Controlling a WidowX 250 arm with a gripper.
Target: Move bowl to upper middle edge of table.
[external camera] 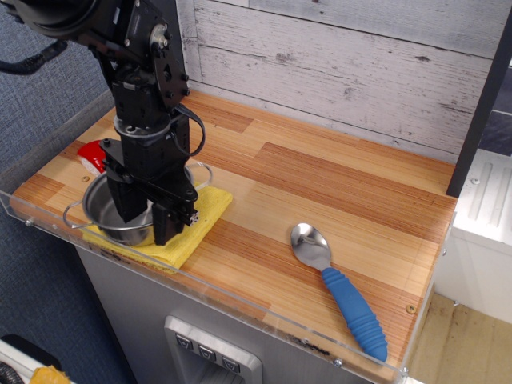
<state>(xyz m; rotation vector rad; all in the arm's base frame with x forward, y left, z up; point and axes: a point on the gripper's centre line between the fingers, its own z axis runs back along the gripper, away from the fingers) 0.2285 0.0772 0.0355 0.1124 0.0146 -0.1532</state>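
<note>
1. The bowl [108, 210] is a shiny steel piece, round and shallow like a small pot, with a bright rim and a greyer, reflective inside.
2. A thin wire loop handle sticks out on its left side toward the table edge; a second loop shows at its far right, just behind the arm.
3. It sits on a yellow cloth [196, 220] at the front left corner of the table [336, 184], close to the clear rim along the front edge.
4. The gripper [146, 220] is black and points straight down over the bowl's right side.
5. Its fingers are apart: one finger [128, 210] reaches down inside the bowl, the other [168, 224] comes down outside the wall, over the cloth, so the bowl's right wall lies between them.
6. Whether the fingers press on the wall cannot be told from this view.
7. A red object [94, 154] lies just behind the bowl on the left, partly hidden by the arm.
8. A spoon [340, 290] with a metal head and a blue ribbed handle lies well apart to the right, near the front edge, head toward the table's middle.
9. The tabletop is striped in light and reddish-brown planks, with a whitewashed plank wall [360, 56] behind it.
</note>
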